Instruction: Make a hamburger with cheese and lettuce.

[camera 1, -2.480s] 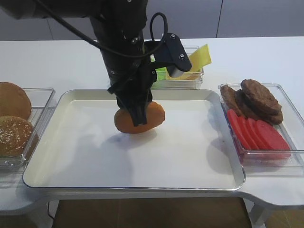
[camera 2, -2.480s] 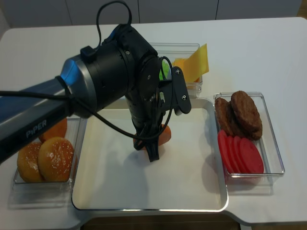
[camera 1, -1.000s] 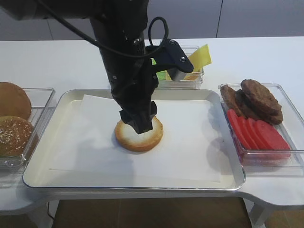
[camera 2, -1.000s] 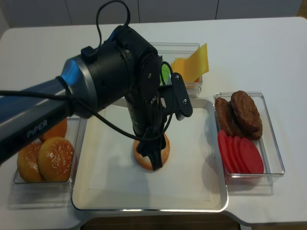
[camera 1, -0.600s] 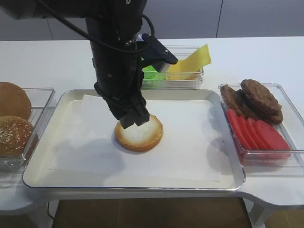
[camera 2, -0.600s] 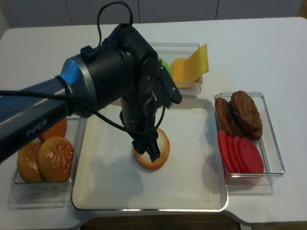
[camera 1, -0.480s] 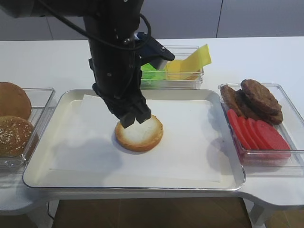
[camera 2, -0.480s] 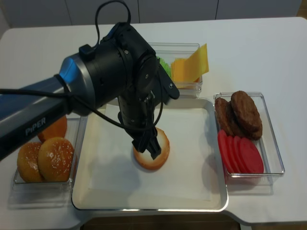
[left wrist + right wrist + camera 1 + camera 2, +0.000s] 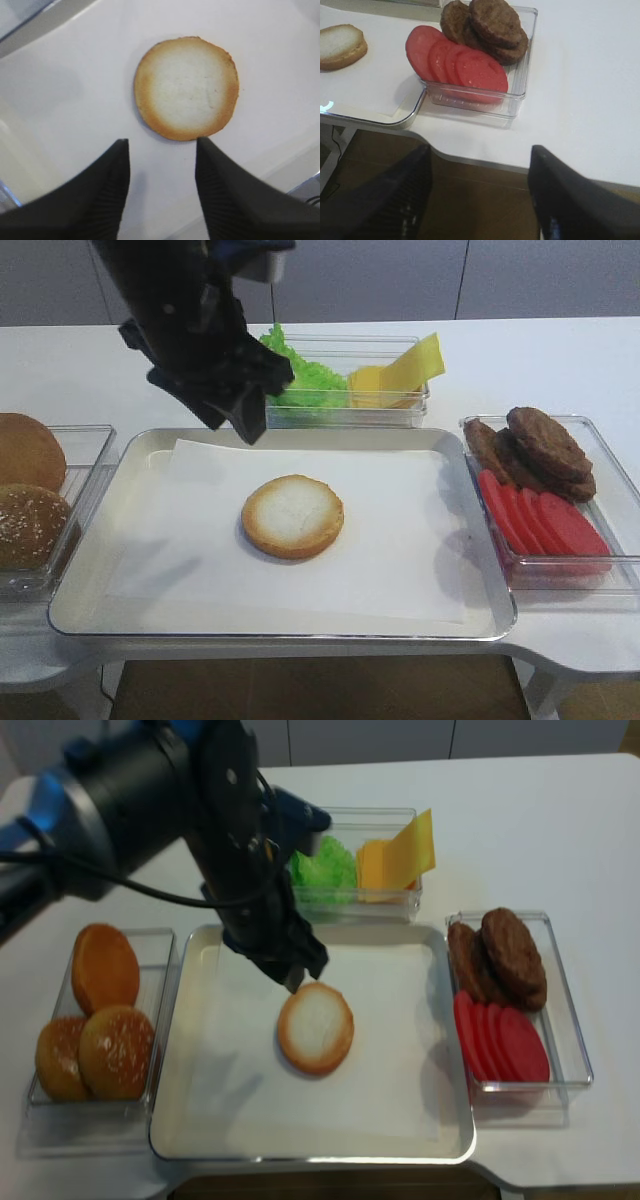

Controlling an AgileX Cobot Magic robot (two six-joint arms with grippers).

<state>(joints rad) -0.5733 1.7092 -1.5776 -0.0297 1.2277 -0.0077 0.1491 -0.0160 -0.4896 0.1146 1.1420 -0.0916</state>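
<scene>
The hamburger is a single bun half [image 9: 292, 516] [image 9: 316, 1028] [image 9: 186, 87], lying cut face up on white paper in the metal tray [image 9: 480, 612]. My left gripper [image 9: 232, 426] [image 9: 290, 975] [image 9: 161, 142] hangs open and empty above the tray, behind and left of the bun half. The lettuce [image 9: 300, 380] [image 9: 322, 863] and the yellow cheese [image 9: 400, 375] [image 9: 395, 860] share a clear box behind the tray. My right gripper [image 9: 480, 150] stands open and empty in front of the table, to the right of the bun half [image 9: 340, 46].
A clear box on the left holds sesame buns [image 9: 25, 490] [image 9: 100, 1020]. On the right, another box holds meat patties [image 9: 540, 445] [image 9: 490, 27] and tomato slices [image 9: 540, 520] [image 9: 460, 62]. Through the right gripper's jaws I see the floor past the table edge.
My left gripper lifted off the bun half and moved up and to the back left, uncovering the lettuce. The bun half stays flat on the paper.
</scene>
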